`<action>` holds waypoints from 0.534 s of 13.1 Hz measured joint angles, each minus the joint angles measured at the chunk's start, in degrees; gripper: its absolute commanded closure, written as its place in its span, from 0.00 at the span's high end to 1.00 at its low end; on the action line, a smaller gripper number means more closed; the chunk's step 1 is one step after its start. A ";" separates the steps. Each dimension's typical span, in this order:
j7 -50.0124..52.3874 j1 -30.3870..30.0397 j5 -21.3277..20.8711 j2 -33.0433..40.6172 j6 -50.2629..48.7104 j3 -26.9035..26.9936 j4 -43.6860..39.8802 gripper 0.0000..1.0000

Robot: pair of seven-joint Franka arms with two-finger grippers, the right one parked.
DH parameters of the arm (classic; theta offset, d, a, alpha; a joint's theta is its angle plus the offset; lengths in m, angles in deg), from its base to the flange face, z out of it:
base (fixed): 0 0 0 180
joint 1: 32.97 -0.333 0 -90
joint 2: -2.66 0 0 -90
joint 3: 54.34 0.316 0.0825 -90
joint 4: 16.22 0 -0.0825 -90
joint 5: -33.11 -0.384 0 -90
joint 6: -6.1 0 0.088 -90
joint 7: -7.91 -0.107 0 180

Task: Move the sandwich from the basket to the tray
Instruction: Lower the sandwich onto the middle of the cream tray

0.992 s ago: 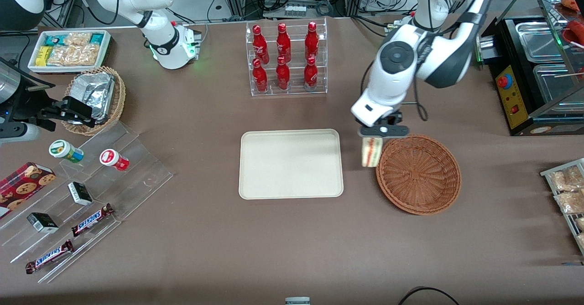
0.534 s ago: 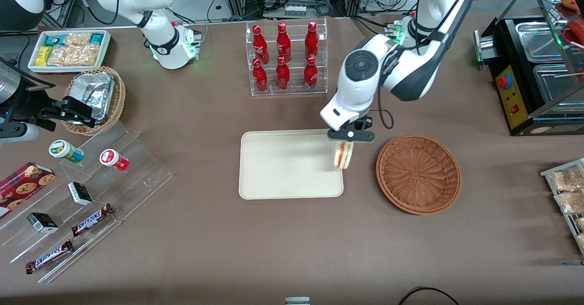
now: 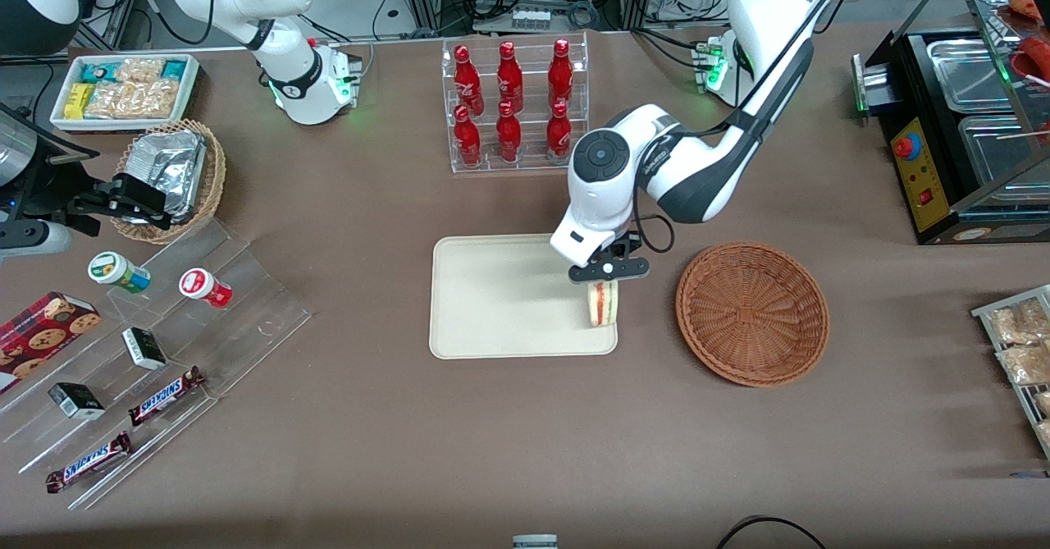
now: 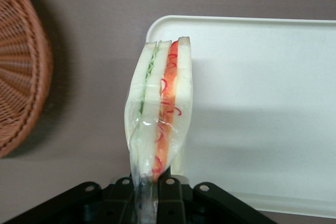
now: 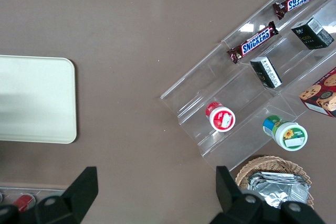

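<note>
My left gripper is shut on the sandwich, a wrapped wedge of white bread with red and green layers. It hangs from the fingers over the tray, at the tray's end nearest the basket; I cannot tell whether it touches the tray. In the left wrist view the sandwich is pinched by its wrapper at the gripper, above the tray's corner. The reddish-brown wicker basket is empty, beside the tray toward the working arm's end.
A clear rack of red bottles stands farther from the front camera than the tray. A clear stepped stand with snack bars and cups, a tan foil basket and a white snack bin lie toward the parked arm's end.
My gripper has carried the sandwich from beside the basket's rim sideways to over the tray's end and lowered it. The basket has not moved.
</note>
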 measured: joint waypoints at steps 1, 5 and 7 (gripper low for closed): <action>0.42 0.00 0.00 -0.66 0.41 -0.56 -0.55 0.00; 1.81 0.04 -0.03 -3.82 2.58 -3.18 -2.97 0.00; 1.88 0.04 -0.77 -5.46 4.80 -3.51 -3.18 0.00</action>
